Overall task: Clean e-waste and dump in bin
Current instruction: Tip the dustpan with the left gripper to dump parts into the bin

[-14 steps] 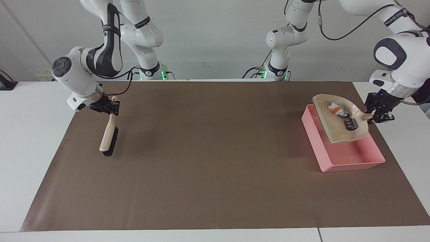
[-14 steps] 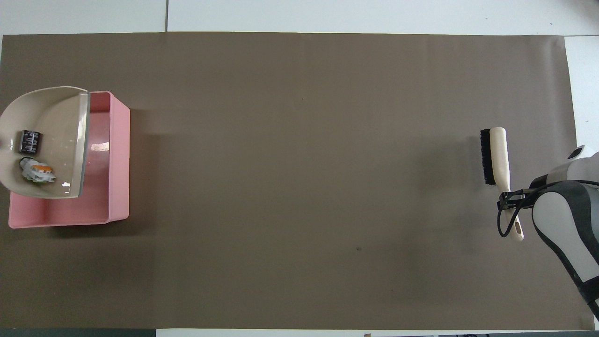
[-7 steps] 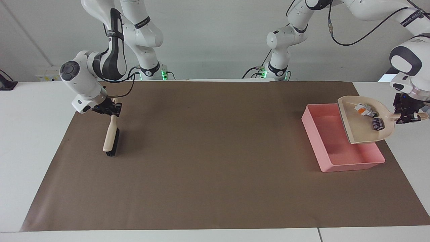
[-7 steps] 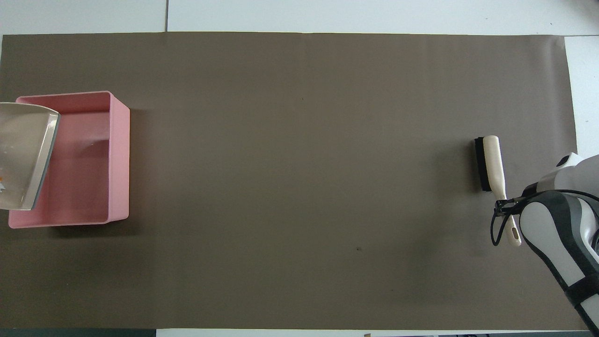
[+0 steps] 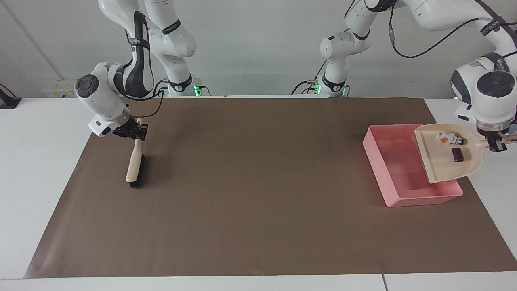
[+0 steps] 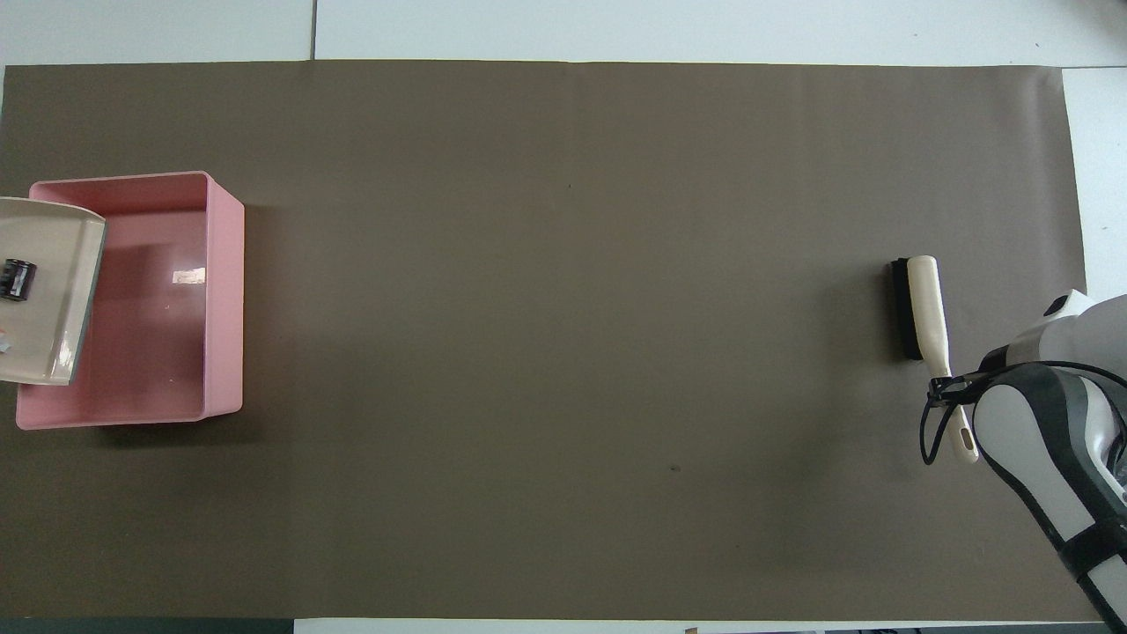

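The e-waste [image 5: 451,144] lay in the beige dustpan [image 5: 446,161]: a white bit with orange [image 5: 447,138] and a small black piece [image 5: 457,154] beside it. The dustpan was up in the air over the pink bin [image 5: 387,169], at the end of the bin toward the left arm's end of the table. The bin sat on the brown mat [image 5: 258,194], and I saw no scraps in it. The left gripper [image 5: 497,145] was closed tight on the dustpan's handle. At the right arm's end of the table, the right gripper [image 5: 133,132] held the thin end of a brush [image 5: 135,167]. The brush's black bristles rested on the mat.
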{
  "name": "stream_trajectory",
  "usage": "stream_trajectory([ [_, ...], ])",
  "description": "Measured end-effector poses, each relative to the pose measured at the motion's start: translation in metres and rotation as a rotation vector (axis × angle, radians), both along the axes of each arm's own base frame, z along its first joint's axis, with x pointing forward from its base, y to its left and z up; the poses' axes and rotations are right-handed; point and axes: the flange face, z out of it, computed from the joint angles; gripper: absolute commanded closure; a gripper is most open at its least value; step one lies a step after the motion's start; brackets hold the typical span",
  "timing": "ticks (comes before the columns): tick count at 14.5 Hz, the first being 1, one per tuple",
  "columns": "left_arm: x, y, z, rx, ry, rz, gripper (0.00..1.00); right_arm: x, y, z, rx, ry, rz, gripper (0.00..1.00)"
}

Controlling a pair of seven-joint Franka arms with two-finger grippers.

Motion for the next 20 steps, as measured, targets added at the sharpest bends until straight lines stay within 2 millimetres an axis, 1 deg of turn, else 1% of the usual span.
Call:
stream_trajectory([
  [2, -0.001, -0.015, -0.004, 0.052, -0.034, 0.01, 1.0, 0.001, -0.002, 0.002, -0.001, -0.005, -0.003, 0.0],
  [3, -0.001, -0.022, -0.002, 0.072, -0.042, 0.004, 1.0, 0.003, -0.005, 0.006, -0.004, -0.015, -0.008, 0.0],
  [5, -0.001, -0.03, 0.002, 0.102, -0.044, -0.017, 1.0, 0.017, -0.015, 0.028, -0.016, -0.065, -0.022, 0.0],
  [7, -0.001, -0.038, 0.009, 0.143, -0.044, -0.027, 1.0, 0.034, -0.03, 0.064, -0.033, -0.13, -0.041, 0.0],
  [9, -0.003, -0.047, 0.02, 0.206, -0.05, -0.035, 1.0, 0.048, -0.034, 0.111, -0.045, -0.168, -0.055, 0.0],
  [11, -0.008, -0.06, 0.026, 0.305, -0.06, -0.023, 1.0, 0.057, -0.026, 0.16, -0.06, -0.18, -0.113, 0.0],
  [14, -0.023, -0.09, 0.014, 0.444, -0.072, -0.013, 1.0, 0.06, -0.004, 0.225, -0.08, -0.169, -0.226, 0.0],
  [16, -0.029, -0.103, 0.015, 0.479, -0.068, -0.019, 1.0, 0.056, 0.004, 0.265, -0.085, -0.152, -0.28, 0.0],
  [18, -0.032, -0.108, 0.025, 0.494, -0.077, -0.011, 1.0, 0.05, 0.007, 0.295, -0.086, -0.129, -0.312, 0.0],
  [19, -0.035, -0.11, 0.033, 0.497, -0.087, -0.008, 1.0, 0.048, 0.007, 0.302, -0.086, -0.118, -0.319, 0.0],
  [20, -0.037, -0.112, 0.043, 0.498, -0.101, -0.008, 1.0, 0.048, 0.007, 0.303, -0.086, -0.103, -0.321, 0.0],
])
